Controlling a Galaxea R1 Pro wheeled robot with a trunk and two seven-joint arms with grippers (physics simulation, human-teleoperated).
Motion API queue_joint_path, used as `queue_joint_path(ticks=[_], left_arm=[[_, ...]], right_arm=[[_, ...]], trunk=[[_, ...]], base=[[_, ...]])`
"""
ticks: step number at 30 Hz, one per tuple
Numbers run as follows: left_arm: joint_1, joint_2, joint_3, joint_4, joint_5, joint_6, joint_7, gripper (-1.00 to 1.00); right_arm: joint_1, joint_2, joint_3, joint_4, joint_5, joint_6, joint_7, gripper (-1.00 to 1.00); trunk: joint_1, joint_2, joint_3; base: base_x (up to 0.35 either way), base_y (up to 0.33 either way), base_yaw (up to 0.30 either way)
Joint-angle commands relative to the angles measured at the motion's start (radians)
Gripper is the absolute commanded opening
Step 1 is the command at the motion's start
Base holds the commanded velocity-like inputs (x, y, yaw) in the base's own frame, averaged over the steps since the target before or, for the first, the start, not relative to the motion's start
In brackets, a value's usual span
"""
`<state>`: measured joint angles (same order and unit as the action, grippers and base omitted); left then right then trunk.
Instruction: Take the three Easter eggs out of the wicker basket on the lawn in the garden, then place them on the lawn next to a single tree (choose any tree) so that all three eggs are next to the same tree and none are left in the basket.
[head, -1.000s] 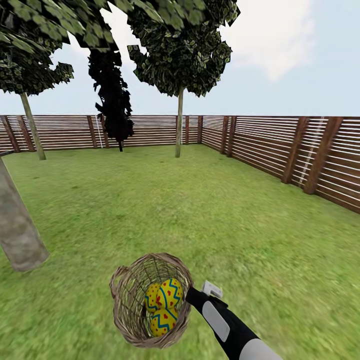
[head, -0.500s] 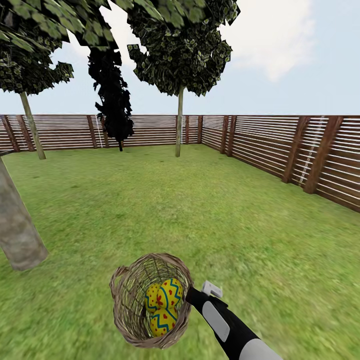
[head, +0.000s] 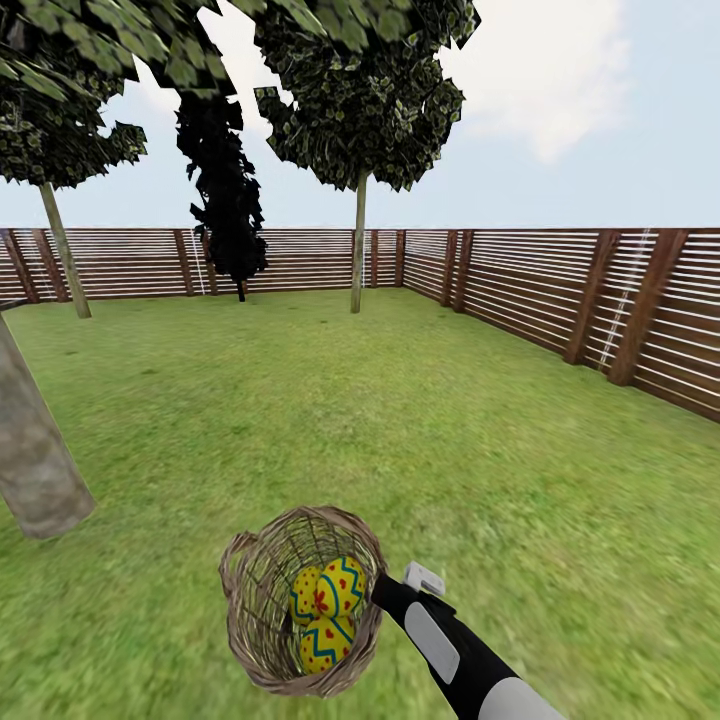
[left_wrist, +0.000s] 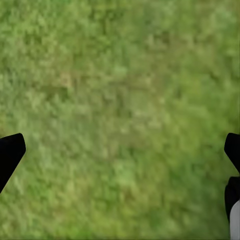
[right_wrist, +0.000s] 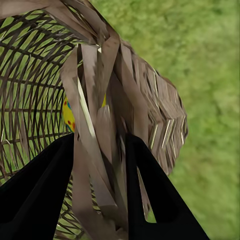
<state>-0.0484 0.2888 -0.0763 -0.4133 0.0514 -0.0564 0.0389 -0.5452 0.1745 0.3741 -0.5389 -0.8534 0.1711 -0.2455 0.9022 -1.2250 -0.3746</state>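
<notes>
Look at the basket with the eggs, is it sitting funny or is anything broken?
Nothing looks broken. The wicker basket hangs upright, its opening facing up, held by the right gripper. The Easter eggs sit inside it; none lie on the lawn.

The lawn (head: 420, 430) spreads flat and mottled green before me, out to the fence (head: 560, 290). A thick grey trunk (head: 35, 450) stands on it at my left; two thin trunks (head: 358, 250) and a black tree (head: 225, 190) stand far off by the fence.
</notes>
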Motion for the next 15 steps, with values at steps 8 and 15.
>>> queue_joint_path(ticks=[8, 15], left_arm=[[-0.001, 0.001, -0.008, -0.001, 0.005, -0.003, 0.002, 1.00], [-0.001, 0.018, -0.007, -0.042, 0.006, -0.002, -0.005, 1.00]], right_arm=[[-0.001, 0.000, 0.002, -0.003, -0.004, 0.002, -0.008, -1.00], [-0.001, 0.000, 0.002, -0.003, -0.004, 0.002, -0.008, -1.00]], trunk=[[0.031, -0.057, -0.026], [0.058, -0.106, -0.048]], base=[[0.000, 0.000, 0.000], [0.000, 0.000, 0.000]])
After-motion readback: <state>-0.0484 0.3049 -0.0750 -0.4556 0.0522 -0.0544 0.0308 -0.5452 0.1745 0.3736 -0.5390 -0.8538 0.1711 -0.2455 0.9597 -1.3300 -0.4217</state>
